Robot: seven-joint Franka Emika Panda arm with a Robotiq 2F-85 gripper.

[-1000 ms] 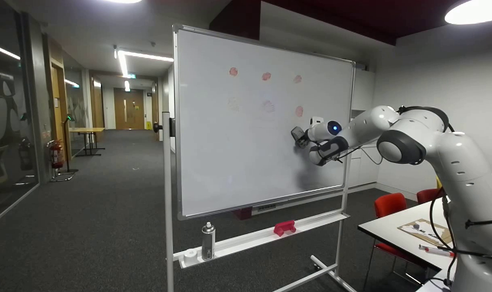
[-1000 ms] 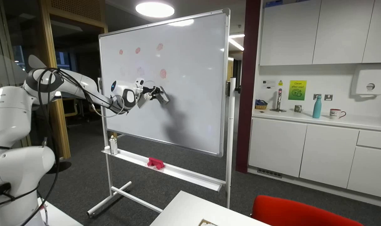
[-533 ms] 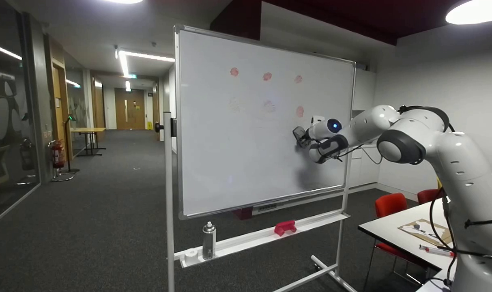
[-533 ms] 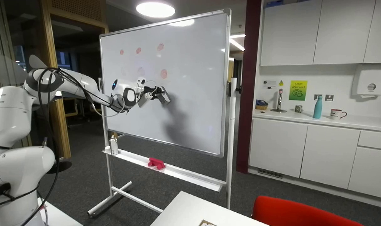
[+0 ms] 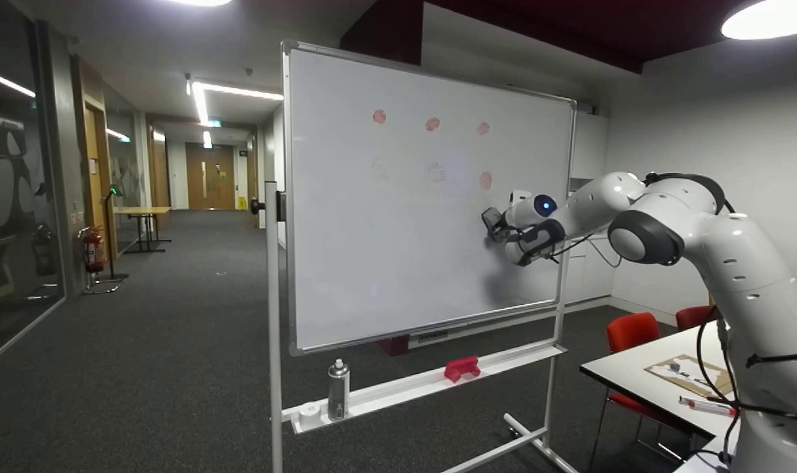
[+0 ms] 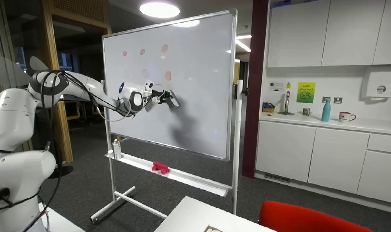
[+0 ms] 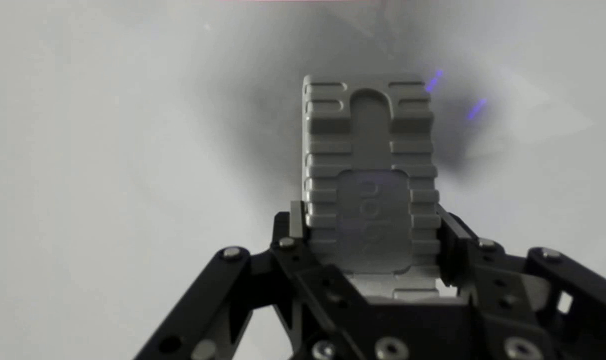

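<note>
While I am standing in the room, the robot's black metal gripper [image 7: 374, 225] is clamping a grey, ribbed plastic whiteboard eraser [image 7: 372, 125], its 2 finger pads [image 7: 296, 220] pressing on the long sides towards the wrist end. The eraser is leaning close to a white, glossy, metal-framed board [image 6: 201, 64]; I am not managing to tell whether its face is touching. Higher on the board, 6 reddish round smudges [image 5: 432, 123] are showing in both exterior views, in 2 rows of 3, some faint. Below, a long white tray [image 5: 405, 393] is carrying a silver spray can [image 5: 338, 394] and a red bracket-shaped piece [image 5: 462, 370].

Going by looks, I am judging the eraser light and hard to break, stiff along its back and probably softer on the hidden face. The ribs are offering the pads something to catch on, so slipping is seeming unlikely, though a hold this far from the middle is perhaps letting it pivot under a push. Halfway along the long sides is looking like the steadier place for gripping.
</note>
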